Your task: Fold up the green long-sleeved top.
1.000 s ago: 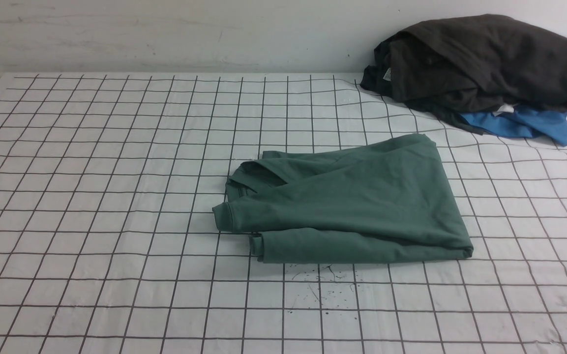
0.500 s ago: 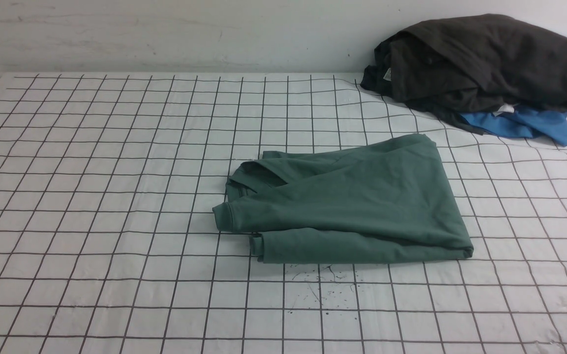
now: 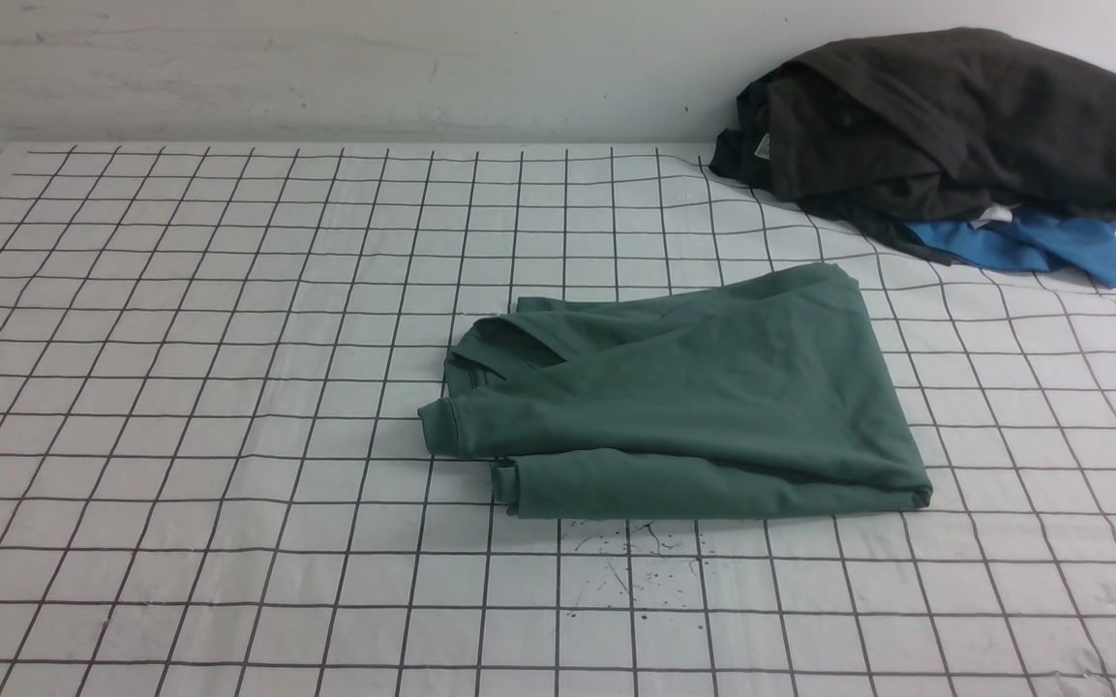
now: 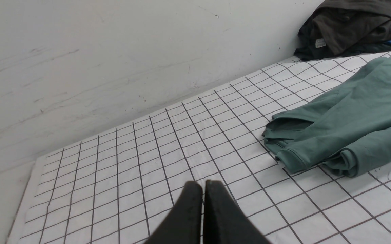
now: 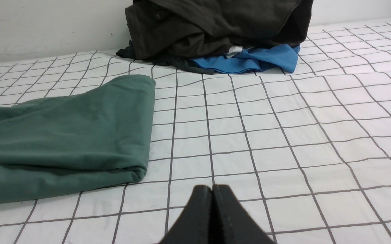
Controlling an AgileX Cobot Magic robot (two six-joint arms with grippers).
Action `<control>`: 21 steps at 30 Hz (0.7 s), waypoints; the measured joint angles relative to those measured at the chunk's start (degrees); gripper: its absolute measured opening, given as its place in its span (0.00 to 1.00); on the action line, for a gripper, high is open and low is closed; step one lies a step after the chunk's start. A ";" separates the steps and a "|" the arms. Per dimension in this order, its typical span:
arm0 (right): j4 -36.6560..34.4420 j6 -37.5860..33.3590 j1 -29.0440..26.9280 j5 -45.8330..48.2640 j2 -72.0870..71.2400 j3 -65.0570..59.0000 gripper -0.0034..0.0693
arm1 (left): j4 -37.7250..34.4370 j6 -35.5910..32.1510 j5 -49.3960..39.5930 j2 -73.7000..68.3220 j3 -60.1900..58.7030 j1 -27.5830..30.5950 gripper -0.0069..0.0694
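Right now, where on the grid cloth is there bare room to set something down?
Bare: everything left of the green top, out to the grid cloth's left edge, plus the near strip in front of it. Crowded: far right corner, where the dark garment lies piled on the blue one.

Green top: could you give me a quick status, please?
Both grippers shut, empty. Green top folded on cloth. Nothing in the way.

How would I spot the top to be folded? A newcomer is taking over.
On the white grid-lined table cover, look near the middle, in front of the clothes heap in the far right corner. The green long-sleeved top lies alone in a flat folded bundle, unlike the piled dark garment and blue garment.
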State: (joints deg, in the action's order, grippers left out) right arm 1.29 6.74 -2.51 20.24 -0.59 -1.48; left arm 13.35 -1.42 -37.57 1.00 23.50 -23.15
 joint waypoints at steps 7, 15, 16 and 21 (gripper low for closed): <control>0.00 0.00 0.00 0.00 0.00 0.00 0.03 | 0.00 0.00 0.00 0.00 0.00 0.00 0.08; 0.00 0.00 0.00 0.00 0.00 0.00 0.03 | 0.00 0.00 0.00 0.00 0.00 0.00 0.08; 0.00 0.00 0.00 0.00 0.00 0.00 0.03 | 0.00 0.00 0.00 0.00 0.00 0.00 0.08; 0.00 0.00 0.00 0.00 0.00 0.00 0.03 | -2.93 -0.13 2.63 0.00 -1.37 0.41 0.08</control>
State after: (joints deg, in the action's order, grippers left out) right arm 1.29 6.74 -2.51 20.24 -0.59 -1.48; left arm 10.42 -1.54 -34.94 1.00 22.12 -22.74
